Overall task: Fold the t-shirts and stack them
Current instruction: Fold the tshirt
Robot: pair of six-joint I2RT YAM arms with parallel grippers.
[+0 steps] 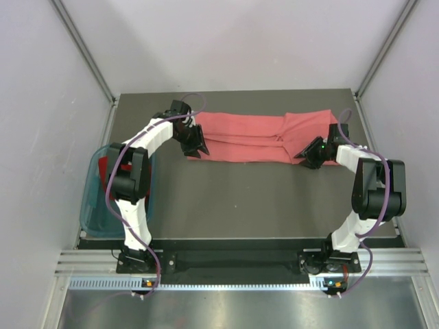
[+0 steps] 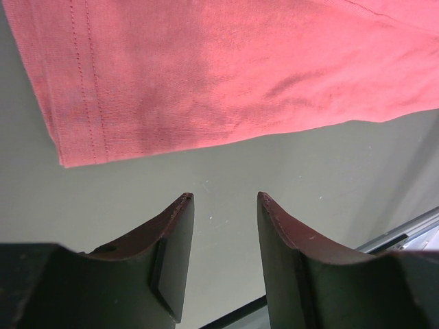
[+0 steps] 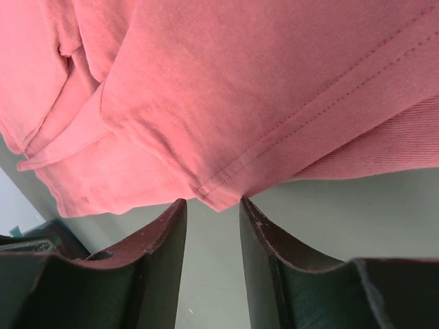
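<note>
1. The pink shirt (image 1: pixel 257 137) lies across the far half of the table (image 1: pixel 240 199) as a long band. Its sides are folded in toward the middle, and one end lies at each gripper.
2. A dark red patch, taken to be the red shirt (image 1: pixel 103 166), is seen inside the basket (image 1: pixel 91 209) at the left table edge, well apart from the pink shirt.
3. The left gripper (image 2: pixel 224 197) is held just short of the band's left end. Its jaws are parted by a moderate gap and nothing is held; bare table is seen between them.
4. The right gripper (image 3: pixel 211 202) is set at the right end. Its jaws are parted slightly less, and a stitched corner (image 3: pixel 206 186) of the shirt lies right at the tips. Nothing is clamped.
5. The step in hand is judged to be the grasp of both ends for the next fold.
   - The left gripper should be advanced until the hem sits well between the fingers.
   - At each end, every layer should be taken, with one finger slid along the table beneath the cloth.
   - Both ends should be raised evenly, so that the folded-in sides are not shaken open.
6. Differences between the views:
   - Top view: the whole band and the basket are shown, and the parted fingertips can be seen, most clearly at the left gripper.
   - Left wrist view: a single flat layer with a double-stitched hem is shown.
   - Right wrist view: several overlapped layers and a ribbed strip are shown.
</note>
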